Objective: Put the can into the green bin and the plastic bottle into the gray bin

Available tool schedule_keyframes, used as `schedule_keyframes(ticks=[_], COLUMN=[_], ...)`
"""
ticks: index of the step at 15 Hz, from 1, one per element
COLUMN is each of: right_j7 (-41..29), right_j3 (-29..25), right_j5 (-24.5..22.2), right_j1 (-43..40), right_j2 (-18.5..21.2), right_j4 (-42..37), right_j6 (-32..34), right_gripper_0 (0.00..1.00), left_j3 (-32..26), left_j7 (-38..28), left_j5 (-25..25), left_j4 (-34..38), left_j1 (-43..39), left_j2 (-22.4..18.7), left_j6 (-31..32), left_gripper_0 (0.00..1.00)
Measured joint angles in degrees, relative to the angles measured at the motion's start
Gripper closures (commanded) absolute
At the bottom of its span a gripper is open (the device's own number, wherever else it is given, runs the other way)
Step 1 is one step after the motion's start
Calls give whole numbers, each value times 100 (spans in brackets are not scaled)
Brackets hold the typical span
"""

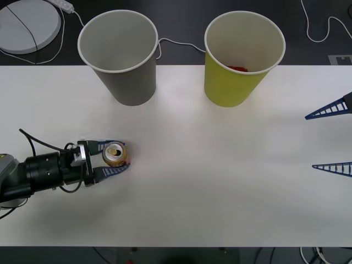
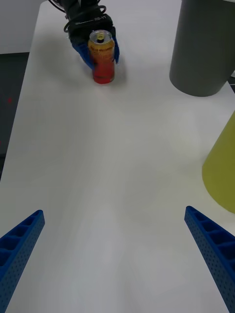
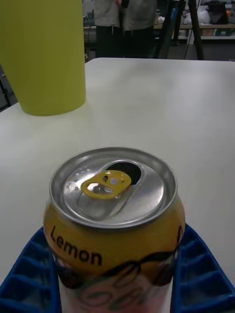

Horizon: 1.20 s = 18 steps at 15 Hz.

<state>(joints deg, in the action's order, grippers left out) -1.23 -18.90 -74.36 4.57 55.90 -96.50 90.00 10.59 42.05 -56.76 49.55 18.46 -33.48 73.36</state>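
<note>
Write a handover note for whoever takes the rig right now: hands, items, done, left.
Left hand: low at the table's left-front, fingers around the can; the can stands upright on the table, not lifted.
Right hand: open, idle at the table's right edge.
Gray bin back-left, green bin back-right, both upright. Something red lies inside the green bin; cannot tell what.
Done: can reached.
Left: carry the can to the green bin and drop it. Gray bin looks empty, so the bottle step is likely still open.
</note>
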Motion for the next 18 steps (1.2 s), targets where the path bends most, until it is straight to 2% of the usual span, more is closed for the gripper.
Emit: schedule_keyframes(ticks=[7,11,18], right_j7=[0,0,0], right_j3=[0,0,0], right_j5=[0,0,0], right_j1=[0,0,0], right_j2=[0,0,0], right_j4=[0,0,0], right_j6=[0,0,0], right_gripper_0=[0,0,0], left_j3=[-2,-19,-331], left_j7=[-121,-391,-2192], left_j5=[-3,-201,-1206], left_j4=[12,273,1402], left_j1=[11,15,0], left_j2=[-34,-312,-1177], left_j6=[-7,-91,-94], left_gripper_0=[100,100,100])
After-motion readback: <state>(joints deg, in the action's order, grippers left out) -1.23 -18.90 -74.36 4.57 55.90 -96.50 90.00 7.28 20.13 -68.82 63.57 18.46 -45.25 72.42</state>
